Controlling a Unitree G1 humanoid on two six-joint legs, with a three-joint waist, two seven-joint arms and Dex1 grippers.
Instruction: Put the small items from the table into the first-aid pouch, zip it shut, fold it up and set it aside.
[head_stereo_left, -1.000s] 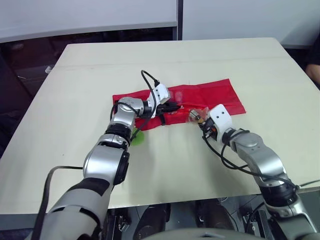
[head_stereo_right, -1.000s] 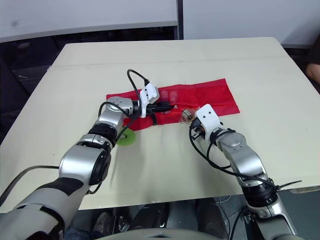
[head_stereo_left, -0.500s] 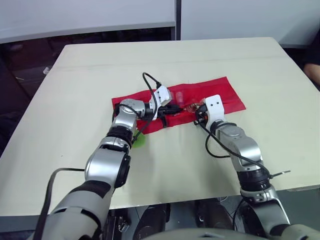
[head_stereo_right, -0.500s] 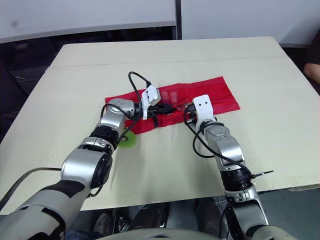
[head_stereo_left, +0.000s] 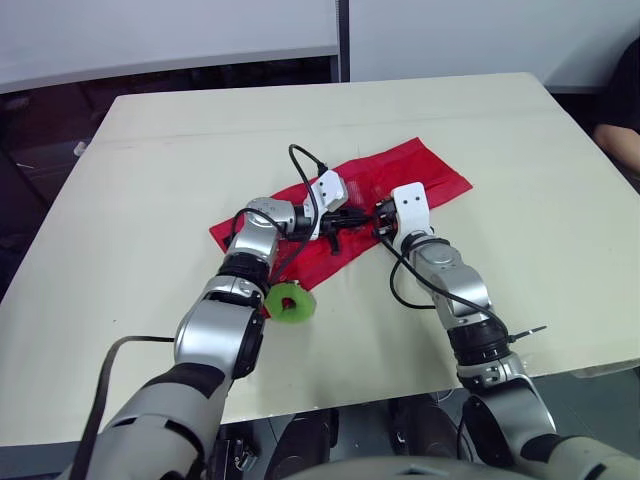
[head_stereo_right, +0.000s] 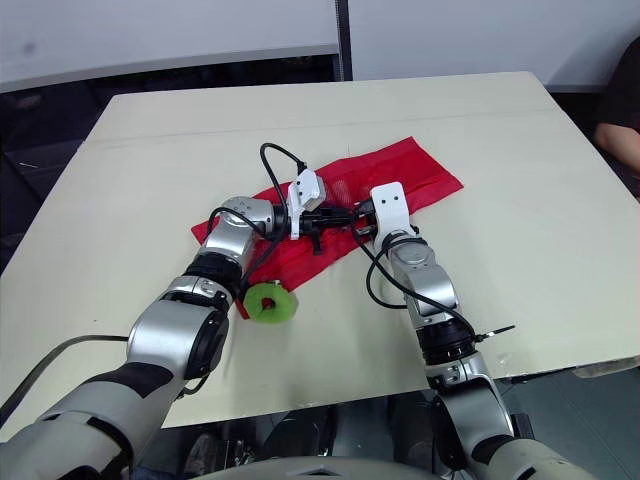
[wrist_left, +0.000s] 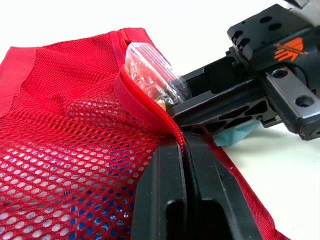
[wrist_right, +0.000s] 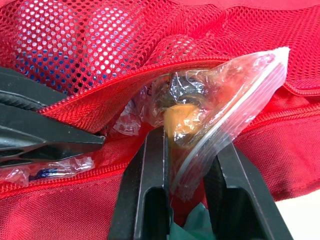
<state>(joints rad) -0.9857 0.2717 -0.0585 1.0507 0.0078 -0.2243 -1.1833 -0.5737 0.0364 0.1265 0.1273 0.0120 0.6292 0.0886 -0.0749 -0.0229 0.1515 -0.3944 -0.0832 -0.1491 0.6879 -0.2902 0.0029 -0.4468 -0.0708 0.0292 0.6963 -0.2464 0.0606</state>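
Observation:
The red mesh first-aid pouch (head_stereo_left: 395, 185) lies slantwise mid-table, its zipper open. My left gripper (wrist_left: 184, 142) is shut on the pouch's upper zipper edge and holds the mouth up. My right gripper (wrist_right: 189, 145) is shut on a clear plastic bag (wrist_right: 210, 105) with an orange and dark item inside. The bag's top half sits in the pouch's mouth. Both grippers meet at the opening, left gripper (head_stereo_left: 345, 217) facing right gripper (head_stereo_left: 381, 212). Blue items show through the mesh (wrist_left: 75, 200). A green tape roll (head_stereo_left: 288, 302) lies on the table beside my left forearm.
Another small clear packet (wrist_right: 35, 172) lies on the lower lip of the opening. A person's dark sleeve (head_stereo_left: 622, 110) shows past the table's right edge. Bare beige tabletop (head_stereo_left: 150, 180) surrounds the pouch.
My right gripper has carried the plastic bag from in front of the pouch up into its mouth. The pouch has swung to a slant, and the green roll now lies uncovered.

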